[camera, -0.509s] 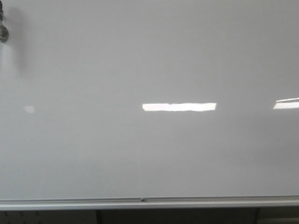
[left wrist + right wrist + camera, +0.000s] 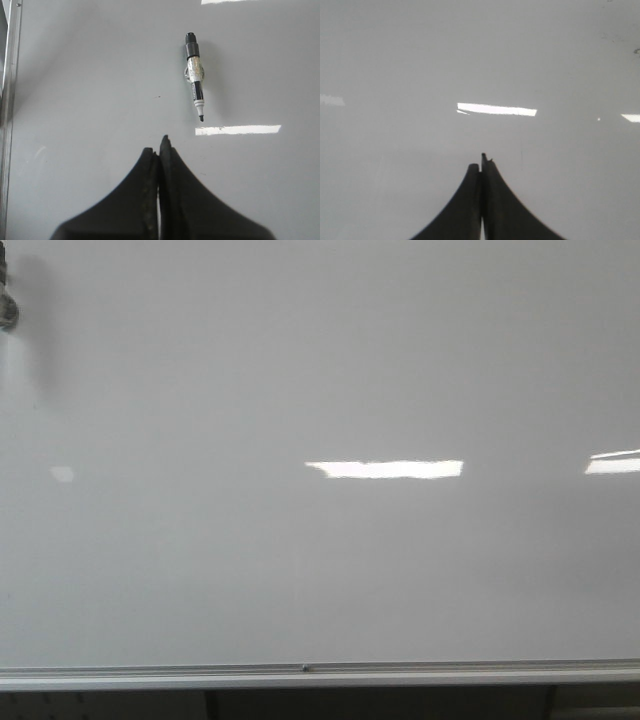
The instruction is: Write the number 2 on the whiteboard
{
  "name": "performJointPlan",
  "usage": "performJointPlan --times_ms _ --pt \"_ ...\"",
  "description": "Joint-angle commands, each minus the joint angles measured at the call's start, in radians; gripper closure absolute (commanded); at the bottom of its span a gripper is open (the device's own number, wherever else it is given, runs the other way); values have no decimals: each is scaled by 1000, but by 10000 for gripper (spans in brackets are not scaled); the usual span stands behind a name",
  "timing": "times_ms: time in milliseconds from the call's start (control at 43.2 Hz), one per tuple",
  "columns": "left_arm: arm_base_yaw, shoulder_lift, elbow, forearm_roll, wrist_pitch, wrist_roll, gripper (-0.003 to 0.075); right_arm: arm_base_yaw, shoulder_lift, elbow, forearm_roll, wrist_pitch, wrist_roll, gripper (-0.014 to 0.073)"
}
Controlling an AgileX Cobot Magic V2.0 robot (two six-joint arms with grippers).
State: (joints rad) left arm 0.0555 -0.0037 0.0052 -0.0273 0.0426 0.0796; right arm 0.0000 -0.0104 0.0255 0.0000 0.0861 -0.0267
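Overhead, the whiteboard fills nearly the whole front view, glossy grey-white, with its silver rail running along the near edge. Bright strips of reflected light lie across it. No written digit shows on the board in any view. At the far left edge of the front view a dark object is partly cut off and too blurred to name.

In the left wrist view a marker lies flat on the board, uncapped, its black tip toward the left tool but well apart from it. The left tool's fingers are pressed together with nothing between them. The rail also shows along one side of that view.

The right tool likewise has its fingers closed against each other, empty, over bare board. A few faint dark specks sit near one corner of that view, too small to read.
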Motion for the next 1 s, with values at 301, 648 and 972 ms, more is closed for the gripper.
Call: performJointPlan --times_ms 301,648,972 --pt "3 -26 35 -36 -178 -18 741 -5 -18 -16 0 -144 -4 659" --pt "3 -24 -182 -50 -161 -18 741 -5 3 -275 23 -16 -4 659" --pt "3 103 -501 -48 80 -18 741 -5 216 -584 23 193 -4 659"
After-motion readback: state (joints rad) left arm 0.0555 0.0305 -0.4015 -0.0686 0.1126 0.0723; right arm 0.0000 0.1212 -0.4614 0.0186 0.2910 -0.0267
